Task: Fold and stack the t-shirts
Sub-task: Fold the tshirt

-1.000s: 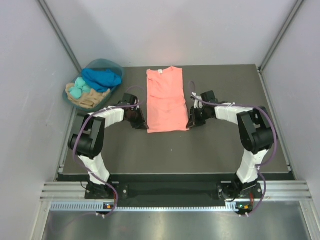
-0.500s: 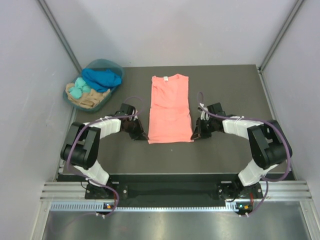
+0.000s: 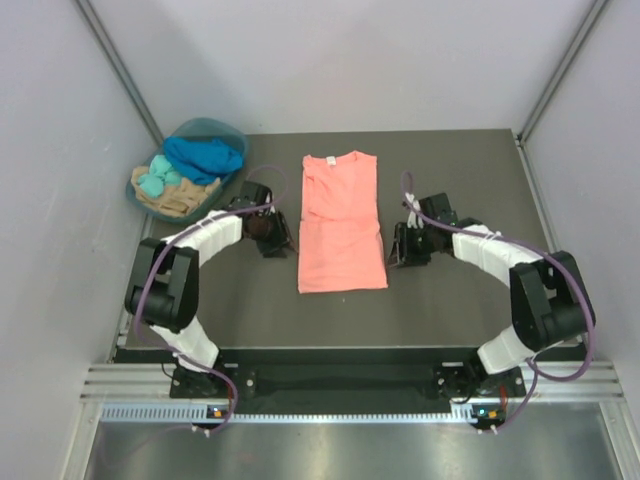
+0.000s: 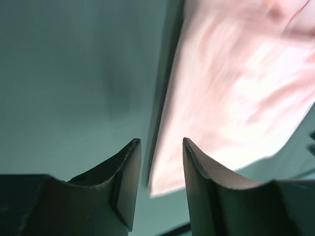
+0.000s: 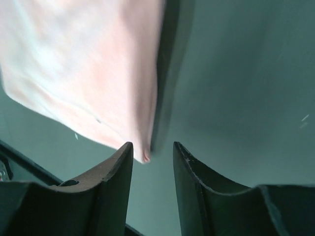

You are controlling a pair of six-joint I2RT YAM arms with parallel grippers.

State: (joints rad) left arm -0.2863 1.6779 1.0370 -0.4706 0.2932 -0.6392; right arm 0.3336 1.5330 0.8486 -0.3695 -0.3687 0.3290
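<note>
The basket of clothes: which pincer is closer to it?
Left. The left pincer sits a short way from the basket; the right pincer is on the pink t-shirt's far side.

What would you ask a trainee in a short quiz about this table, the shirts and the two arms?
1. True or false: the salmon-pink shirt lies flat on the table, between the left gripper and the right gripper.
2. Pick one: the teal basket of clothes stands at the table's A) far-left corner, B) far-right corner, C) near edge.
3. Short answer: are both grippers open or shut?

Key: 1 true. 2 A. 3 open; nothing is gripped between the fingers of either.
</note>
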